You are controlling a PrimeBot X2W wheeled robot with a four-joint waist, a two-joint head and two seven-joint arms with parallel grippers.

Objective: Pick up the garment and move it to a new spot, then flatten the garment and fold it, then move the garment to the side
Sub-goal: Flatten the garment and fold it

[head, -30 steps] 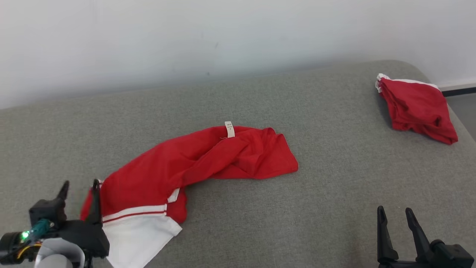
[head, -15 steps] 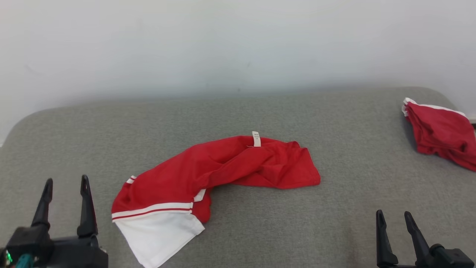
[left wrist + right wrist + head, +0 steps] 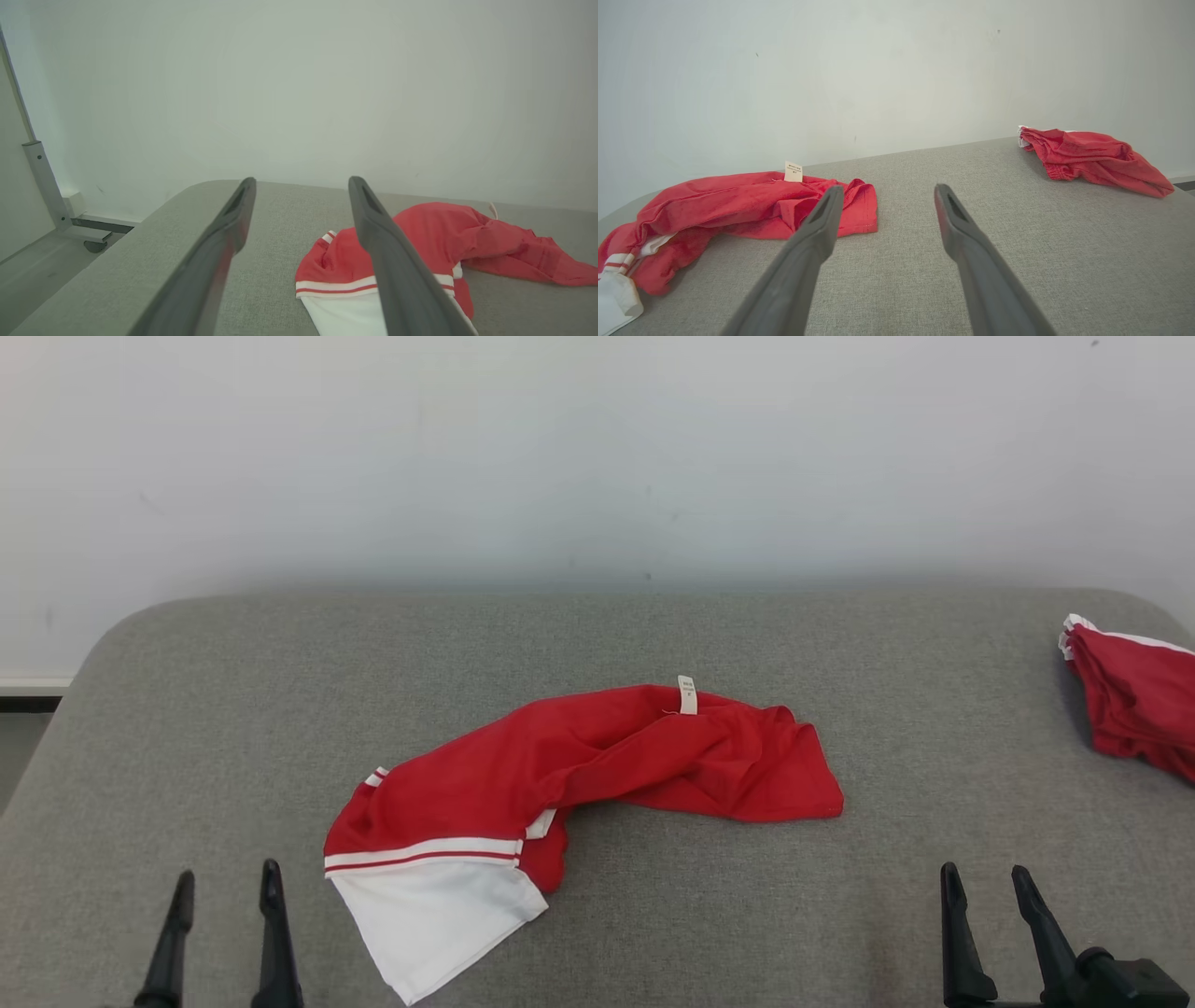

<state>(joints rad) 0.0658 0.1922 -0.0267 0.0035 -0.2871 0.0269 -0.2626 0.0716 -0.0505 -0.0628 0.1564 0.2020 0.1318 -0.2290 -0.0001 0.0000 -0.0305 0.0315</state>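
Red-and-white garment (image 3: 579,775) crumpled mid grey cushion (image 3: 653,635); flattening, folding, side move pending. Left gripper (image 3: 228,873), right gripper (image 3: 985,872): fingers spread, empty.

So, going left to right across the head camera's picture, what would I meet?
The left arm's two dark fingers, crumpled red garment with a white panel, right arm's two dark fingers, smaller bunched red garment at the right edge.

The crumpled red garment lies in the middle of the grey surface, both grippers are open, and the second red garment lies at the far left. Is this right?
One mistake: the head view shows the second red garment at the far right. The crumpled red garment is central; the left gripper and right gripper are open.
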